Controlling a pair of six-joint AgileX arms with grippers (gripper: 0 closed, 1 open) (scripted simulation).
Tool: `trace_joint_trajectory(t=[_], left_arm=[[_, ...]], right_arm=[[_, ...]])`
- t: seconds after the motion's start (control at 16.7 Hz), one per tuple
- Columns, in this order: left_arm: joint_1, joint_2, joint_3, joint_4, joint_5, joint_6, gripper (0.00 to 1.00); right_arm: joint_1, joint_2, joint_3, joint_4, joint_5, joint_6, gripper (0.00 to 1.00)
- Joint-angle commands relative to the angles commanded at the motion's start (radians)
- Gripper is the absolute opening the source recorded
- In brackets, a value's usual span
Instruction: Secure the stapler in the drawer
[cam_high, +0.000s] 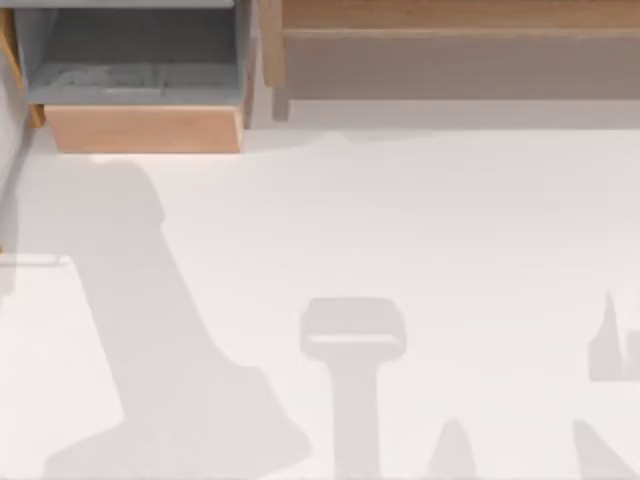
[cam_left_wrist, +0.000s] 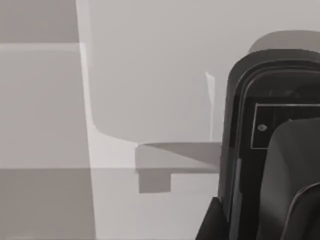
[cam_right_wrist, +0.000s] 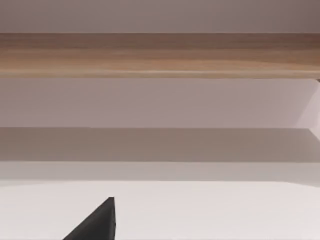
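Looking down on the table (cam_high: 400, 220), we find the drawer (cam_high: 145, 128) at its far left corner. It is pulled open, its light wooden front panel facing the near edge and its grey interior exposed. The wooden shelf unit (cam_high: 450, 15) runs along the far edge to the right of it, just beside the drawer. Only shadows lie across the bare middle and near parts of the table.

In the left wrist view, a dark rounded body (cam_left_wrist: 270, 150) with a small pale mark sits close to the camera, above pale table surface. We cannot tell whether it is the stapler being carried or part of the left gripper, so we cannot settle where the stapler is or what state the left gripper is in.

In the right wrist view, a dark wedge (cam_right_wrist: 97, 222), which we judge to be part of the right gripper, points toward the shelf unit (cam_right_wrist: 160, 52). We cannot tell that gripper's state either.

We judge the drawer not yet shut, so the securing step remains to be done. Several things could go wrong:
- A release made short of the grey interior would drop the stapler on the front panel or the table.
- A stapler lying across the drawer's rim would jam the closing.
- A push applied off the panel's centre could skew the drawer against its housing.
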Motion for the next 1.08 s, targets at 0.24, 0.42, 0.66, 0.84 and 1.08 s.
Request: trace_joint_trajectory(t=[0.24, 0.42, 0.66, 0.84, 1.08], left_arm=[[0.000, 0.000, 0.000, 0.000, 0.000, 0.000, 0.38], [0.000, 0.000, 0.000, 0.000, 0.000, 0.000, 0.60], [0.000, 0.000, 0.000, 0.000, 0.000, 0.000, 0.90], [0.000, 0.000, 0.000, 0.000, 0.000, 0.000, 1.00], [0.000, 0.000, 0.000, 0.000, 0.000, 0.000, 1.00]], right_arm=[[0.000, 0.000, 0.000, 0.000, 0.000, 0.000, 1.00], [0.000, 0.000, 0.000, 0.000, 0.000, 0.000, 1.00], [0.000, 0.000, 0.000, 0.000, 0.000, 0.000, 1.00], [0.000, 0.000, 0.000, 0.000, 0.000, 0.000, 1.00], [0.000, 0.000, 0.000, 0.000, 0.000, 0.000, 1.00]])
